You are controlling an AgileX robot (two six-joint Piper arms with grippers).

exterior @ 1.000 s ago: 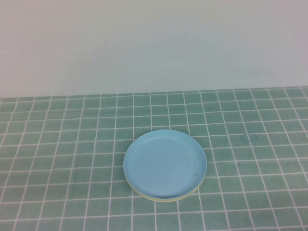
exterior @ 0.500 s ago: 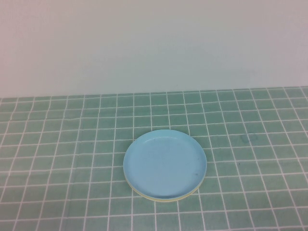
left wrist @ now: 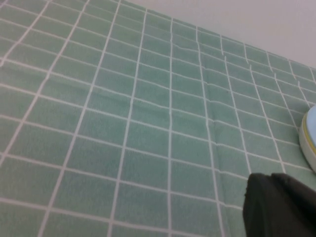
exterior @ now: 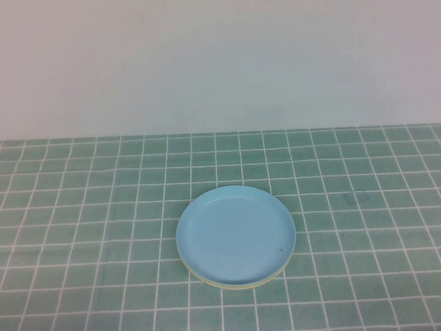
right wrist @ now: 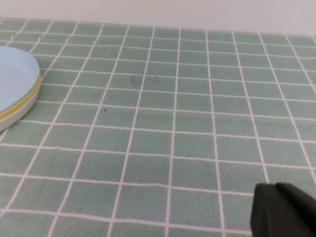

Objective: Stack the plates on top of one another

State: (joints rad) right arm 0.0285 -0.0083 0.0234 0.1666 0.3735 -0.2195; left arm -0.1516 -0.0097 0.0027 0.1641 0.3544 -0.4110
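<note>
High view: blue plate atop stack, mid-table; left gripper & right gripper closed, empty, out of this view.

Only slivers of the robot visible. Left tool: matte black housing, blocky with rounded edges, faint seam along the top. Right tool: same matte black plastic, rounded corner, plain finish. Neither arm appears in the high view.

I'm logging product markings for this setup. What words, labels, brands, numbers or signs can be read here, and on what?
None: no readable text shows anywhere.
Light blue plate, top of the stack: plain.
Yellow plate and white plate edges: plain.
Green checked tablecloth: white grid lines only.
Left gripper and right gripper, both shut: plain black.
</note>
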